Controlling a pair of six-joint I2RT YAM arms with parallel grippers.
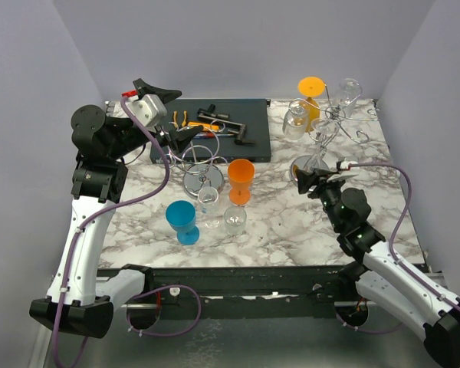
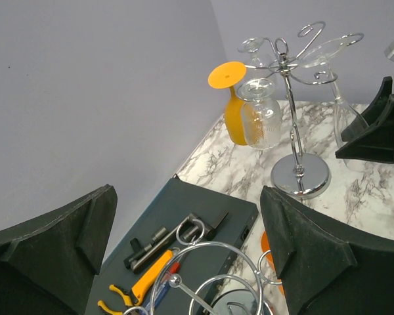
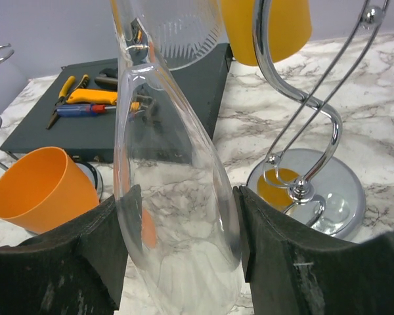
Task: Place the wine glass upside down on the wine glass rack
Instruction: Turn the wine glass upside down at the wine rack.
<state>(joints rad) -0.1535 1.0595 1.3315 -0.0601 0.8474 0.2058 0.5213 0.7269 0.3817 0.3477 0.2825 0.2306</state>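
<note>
Closest in the right wrist view, the right gripper (image 3: pixel 184 226) is clamping its dark, matte fingers (image 3: pixel 95 252) on the bowl of the clear wine glass (image 3: pixel 171 157), one pad pressing each side at the bottom of the frame. The glass is hanging upside down, its stem rising toward the top of the frame beside the chrome rack (image 3: pixel 335 190). In the left wrist view its foot is sitting among the wire arms at the upper right, though I cannot tell whether it is fully seated. The left gripper (image 2: pixel 187 193) is hovering at the upper left of the top view, fingers spread wide apart and gripping nothing.

The table (image 1: pixel 291 230) is showing a white marble pattern with grey veins, and plain pale lilac walls (image 1: pixel 245 46) are closing it in. A flat dark tray (image 1: pixel 253 111) at the upper centre is holding yellow-handled pliers (image 3: pixel 65 95) and a screwdriver (image 3: pixel 85 110). The rack is also carrying an upturned orange goblet (image 2: pixel 235 105) and a ribbed clear glass (image 2: pixel 261 121). A second rack (image 1: pixel 202 182) is standing at the centre, with an orange cup (image 1: pixel 241 180) just beside it. A blue cup (image 1: pixel 182 222) and two small clear glasses (image 1: pixel 234 220) are standing below.
</note>
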